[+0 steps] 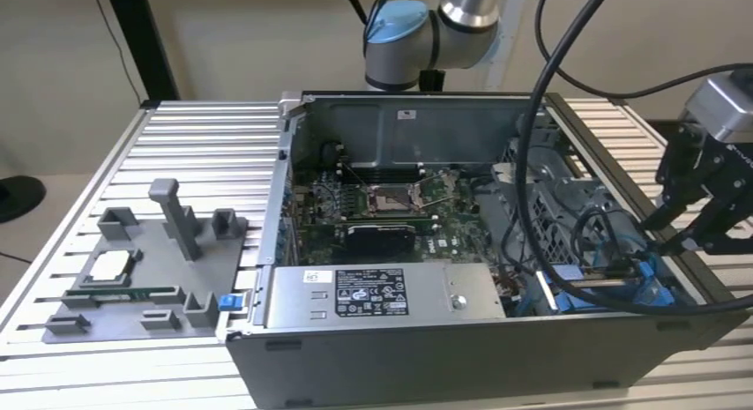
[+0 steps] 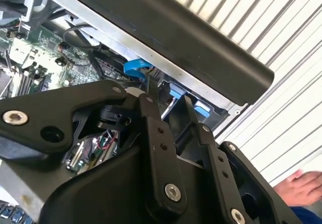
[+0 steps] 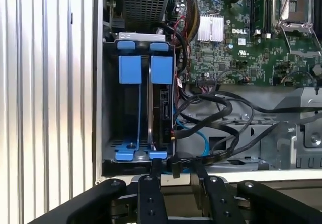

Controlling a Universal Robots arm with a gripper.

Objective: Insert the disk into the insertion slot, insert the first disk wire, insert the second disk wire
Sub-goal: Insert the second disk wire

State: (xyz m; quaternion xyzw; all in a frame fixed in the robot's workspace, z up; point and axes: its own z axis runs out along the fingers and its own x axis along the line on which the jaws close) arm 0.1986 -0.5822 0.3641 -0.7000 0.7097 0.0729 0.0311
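Open computer case [image 1: 447,361], disk [image 3: 162,103] seated on edge inside the insertion slot [image 3: 141,35] at the exterior view's lower right, black cables [image 3: 216,108] loose beside it, gripper [image 3: 177,164] at the slot's rim, fingers [image 3: 155,171] apart.

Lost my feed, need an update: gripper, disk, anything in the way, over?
Gripper open, at the insertion slot end. Disk in the slot. Black cables loop alongside; a hand nearby.

White lettering on the green motherboard [image 3: 241,48] beside its finned heatsink [image 3: 210,28], black-and-white printed label [image 1: 370,291] on the grey power-supply box [image 1: 459,291] — print too small to read, small white sticker [image 1: 406,113] on the case's back wall — nothing legible
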